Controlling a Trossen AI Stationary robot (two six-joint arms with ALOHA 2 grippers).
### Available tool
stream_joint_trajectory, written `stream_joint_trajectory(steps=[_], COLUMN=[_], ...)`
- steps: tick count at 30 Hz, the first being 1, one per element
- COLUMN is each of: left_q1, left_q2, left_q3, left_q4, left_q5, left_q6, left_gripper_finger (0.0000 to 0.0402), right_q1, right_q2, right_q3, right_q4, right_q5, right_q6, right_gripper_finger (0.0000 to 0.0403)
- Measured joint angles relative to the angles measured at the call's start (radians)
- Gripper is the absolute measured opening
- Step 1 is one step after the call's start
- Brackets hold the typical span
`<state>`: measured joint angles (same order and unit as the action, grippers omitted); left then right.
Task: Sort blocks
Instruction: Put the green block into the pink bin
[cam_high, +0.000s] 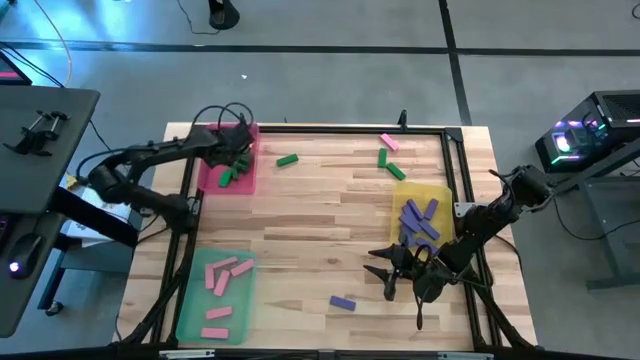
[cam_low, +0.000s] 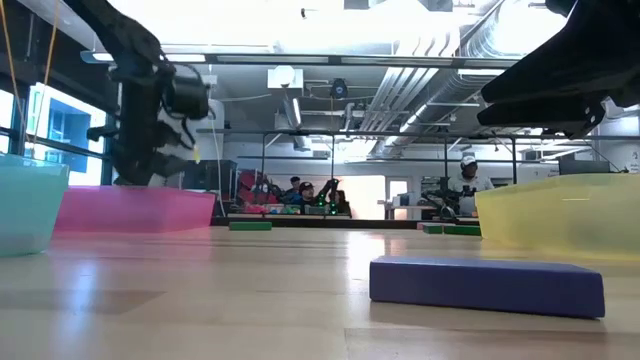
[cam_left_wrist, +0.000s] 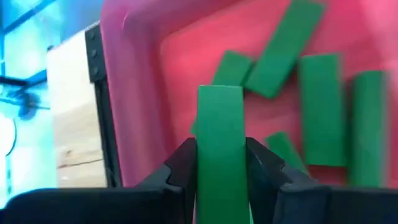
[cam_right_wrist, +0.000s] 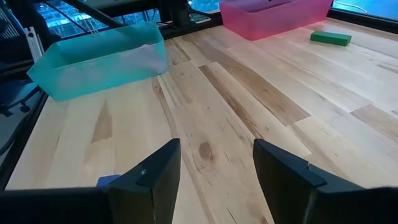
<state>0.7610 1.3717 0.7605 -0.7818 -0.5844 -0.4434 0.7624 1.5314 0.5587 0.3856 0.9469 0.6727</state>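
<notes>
Here we see the left gripper over the pink tray at ten o'clock, jaws grasping a green block. The right gripper waits at five o'clock above the counter, jaws released.

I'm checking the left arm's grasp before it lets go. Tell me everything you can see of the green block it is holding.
The held green block is a flat, solid green rectangular bar with a smooth matte face and clean edges. It is pinched on its long sides between the left gripper fingers, its free end pointing ahead. It hangs over the pink tray, above several other green blocks lying inside. Only the fingers appear to touch it.
</notes>
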Motion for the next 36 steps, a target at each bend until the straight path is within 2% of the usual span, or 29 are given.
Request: stream_joint_trajectory(steps=[5,10,18,22,28,33,36], left_q1=[0.043,0.051,0.046,0.008,-0.143,-0.356,-0.499], left_q2=[0.074,0.097,0.031,-0.028,-0.1,-0.108,-0.108], left_q3=[0.0,0.0,0.0,0.0,0.0,0.0,0.0], left_q4=[0.003,0.023,0.047,0.074,0.254,0.479,0.619], left_q5=[-0.001,-0.027,-0.034,0.035,0.19,0.221,0.22], left_q6=[0.021,0.045,0.071,0.084,0.106,0.102,0.121], left_gripper_finger=[0.0104,0.0131,0.019,0.0204,0.0202,0.0202,0.0202], right_q1=[0.0,0.0,0.0,-0.001,-0.002,0.01,0.012], right_q2=[0.0,0.0,0.0,0.0,0.0,-0.015,-0.065], right_q3=[0.0,0.0,0.0,0.0,0.0,0.007,0.022], right_q4=[0.0,0.0,0.0,0.0,0.0,-0.003,-0.005], right_q5=[0.0,0.0,0.0,0.0,0.01,0.117,0.196], right_q6=[0.0,0.0,0.0,0.0,0.0,-0.036,-0.089], right_gripper_finger=[0.0188,0.0188,0.0188,0.0188,0.0188,0.0188,0.0188])
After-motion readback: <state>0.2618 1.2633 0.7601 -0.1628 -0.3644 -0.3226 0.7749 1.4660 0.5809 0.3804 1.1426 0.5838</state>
